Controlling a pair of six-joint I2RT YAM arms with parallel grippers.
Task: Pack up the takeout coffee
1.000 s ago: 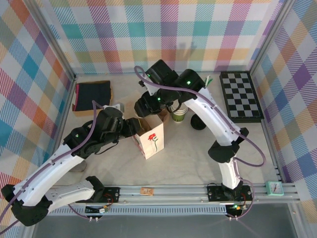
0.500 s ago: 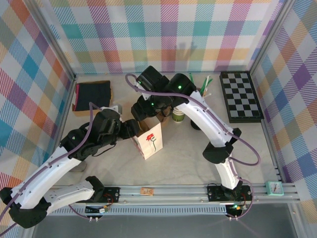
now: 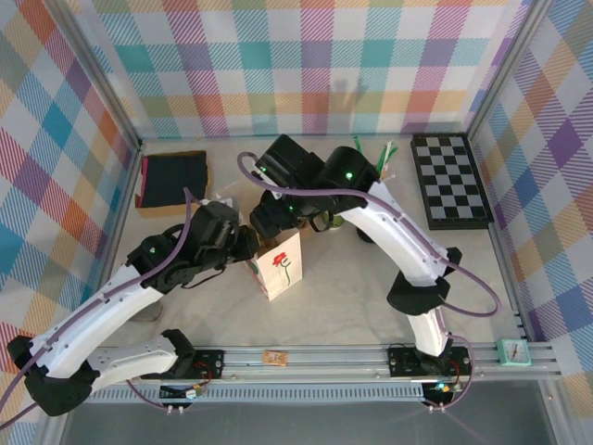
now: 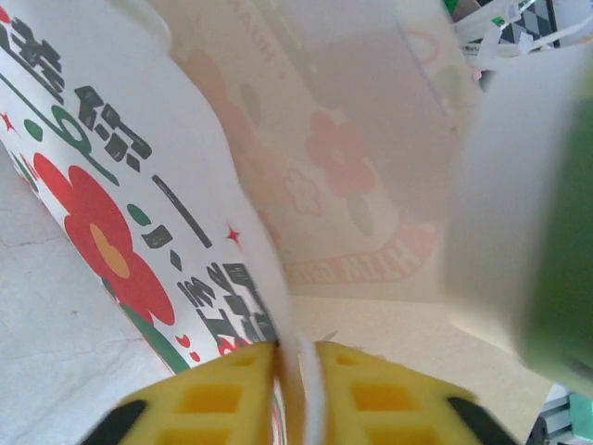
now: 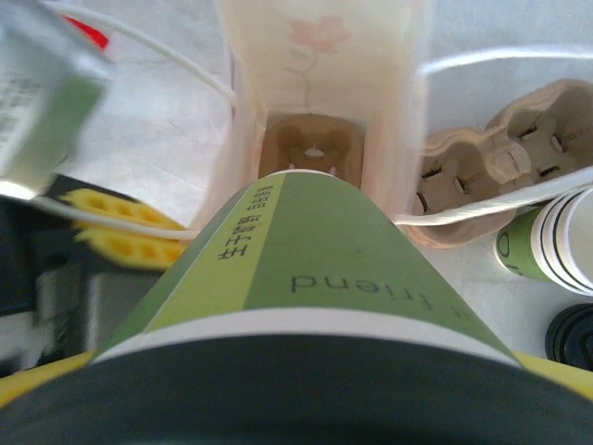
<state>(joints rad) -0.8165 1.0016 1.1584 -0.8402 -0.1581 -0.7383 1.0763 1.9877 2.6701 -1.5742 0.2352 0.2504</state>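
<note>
One coffee cup (image 5: 315, 269) with a black lid is gripped by the right gripper (image 3: 281, 221), which is closed on the cup's sides near the lidded end. The cup is held at the open mouth of one paper bag (image 3: 283, 264). Whether its base has passed the rim cannot be told. Its long axis runs away from the wrist, with the base pointed into the bag and the lid towards the wrist camera.

The bag's wall is pinched by the left gripper (image 4: 296, 371), whose yellow fingers (image 4: 208, 399) are almost together with only the paper between them.

Two cardboard trays are counted: one cardboard tray (image 5: 310, 148) lies on the bag's floor and a second tray (image 5: 482, 158) lies just beside the bag. One stack of cups (image 5: 556, 241) and one loose black lid (image 5: 574, 338) are seen near it. One checkerboard (image 3: 449, 181) is set well apart on the table (image 3: 352, 297).
</note>
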